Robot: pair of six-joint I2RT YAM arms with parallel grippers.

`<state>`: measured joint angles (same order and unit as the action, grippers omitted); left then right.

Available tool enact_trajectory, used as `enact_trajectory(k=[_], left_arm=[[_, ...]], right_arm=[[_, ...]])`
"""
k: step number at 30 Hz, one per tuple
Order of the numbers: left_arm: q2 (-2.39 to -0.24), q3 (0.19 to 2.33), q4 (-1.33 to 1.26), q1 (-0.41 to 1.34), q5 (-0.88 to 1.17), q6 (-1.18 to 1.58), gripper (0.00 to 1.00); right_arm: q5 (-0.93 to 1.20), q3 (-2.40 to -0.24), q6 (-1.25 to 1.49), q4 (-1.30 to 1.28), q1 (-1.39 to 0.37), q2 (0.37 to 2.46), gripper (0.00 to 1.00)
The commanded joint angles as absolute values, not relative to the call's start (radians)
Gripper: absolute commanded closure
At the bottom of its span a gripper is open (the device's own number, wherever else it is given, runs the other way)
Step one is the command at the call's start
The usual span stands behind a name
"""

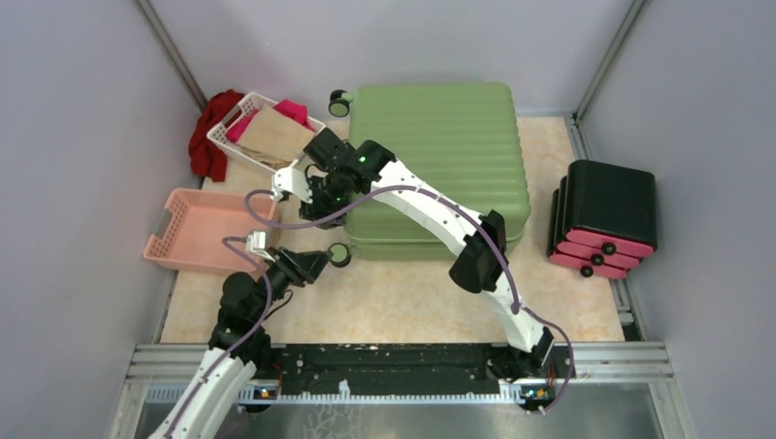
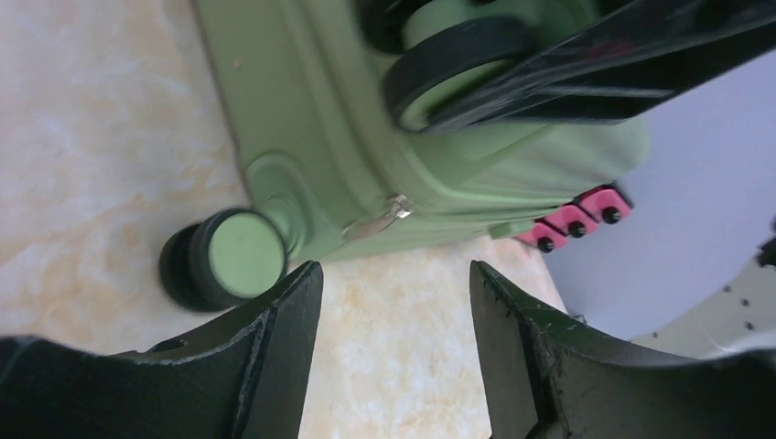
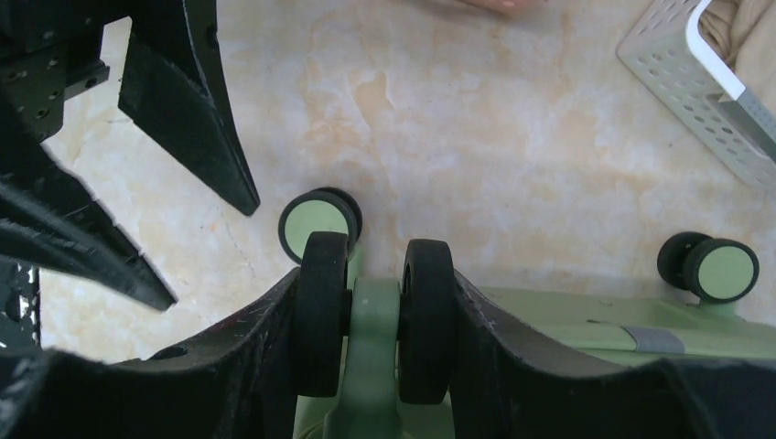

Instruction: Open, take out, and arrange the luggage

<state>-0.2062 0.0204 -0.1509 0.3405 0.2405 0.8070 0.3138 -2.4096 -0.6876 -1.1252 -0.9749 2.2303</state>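
Across the middle of the marble-look table [image 1: 412, 302] lies the luggage [image 1: 439, 146], flat and closed. It is a sage-green hard shell with ribs running side to side and rounded corners, and its wheeled end faces left in the top view. Right of the luggage, apart from it, sits a stack of glossy black cases [image 1: 608, 206] with pink edges. Left of the luggage are two perforated plastic baskets: a pink basket [image 1: 206, 229] near its front corner, and a white basket [image 1: 224, 137] near its far corner holding tan and pink cloth. A red cloth [image 1: 209, 146] is bunched beyond the white one.

The right gripper [image 3: 375, 293] reaches over the luggage to the wheeled end. Its own camera shows the grip: both fingers press the outer faces of a top caster [image 3: 426, 315], two black rubber discs on a green fork. The left gripper [image 2: 395, 279] hovers at the luggage's front left corner, jaws partly spread with bare table between them, holding nothing. Its camera shows a low caster [image 2: 233, 256], black-tyred with a green hub.

A grey tab [image 3: 654, 340] on the luggage's rim shows only in the right wrist view; any print on it cannot be made out. A metal zip pull [image 2: 380, 219] on the seam shows only in the left wrist view.
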Motion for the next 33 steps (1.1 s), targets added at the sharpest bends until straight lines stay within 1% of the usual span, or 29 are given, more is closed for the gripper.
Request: enact_trajectory(k=[1, 2, 4, 10, 15, 19, 21, 25, 28, 33], left_arm=[[-0.263, -0.152, -0.483, 0.34, 0.345, 0.75, 0.33], [-0.299, -0.161, -0.52, 0.34, 0.363, 0.726, 0.32], [-0.361, -0.167, -0.582, 0.34, 0.395, 0.69, 0.32], [-0.571, -0.165, -0.755, 0.351, 0.467, 0.633, 0.32], [-0.704, -0.209, -0.923, 0.389, 0.433, 0.516, 0.32], [-0.783, -0.196, -0.989, 0.408, 0.415, 0.425, 0.31], [-0.821, -0.163, -0.964, 0.415, 0.379, 0.404, 0.31], [-0.928, -0.138, -0.996, 0.445, 0.3, 0.39, 0.34], [-1.018, -0.138, -1.062, 0.483, 0.265, 0.409, 0.35], [-1.167, -0.123, -1.197, 0.603, 0.139, 0.399, 0.36]], right_arm=[[0.347, -2.47, -0.768, -1.218, -0.98, 2.227, 0.88], [0.347, -2.468, -0.777, -1.219, -0.979, 2.214, 0.93], [0.355, -2.464, -0.782, -1.212, -0.975, 2.184, 1.0], [0.411, -2.469, -0.768, -1.177, -0.945, 2.117, 1.0], [0.483, -2.488, -0.733, -1.181, -0.922, 2.108, 1.0], [0.502, -2.488, -0.724, -1.182, -0.909, 2.103, 1.0], [0.514, -2.488, -0.713, -1.178, -0.899, 2.102, 1.0], [0.526, -2.492, -0.697, -1.167, -0.888, 2.111, 1.0], [0.53, -2.501, -0.688, -1.163, -0.884, 2.123, 1.0], [0.536, -2.519, -0.679, -1.158, -0.878, 2.137, 1.0]])
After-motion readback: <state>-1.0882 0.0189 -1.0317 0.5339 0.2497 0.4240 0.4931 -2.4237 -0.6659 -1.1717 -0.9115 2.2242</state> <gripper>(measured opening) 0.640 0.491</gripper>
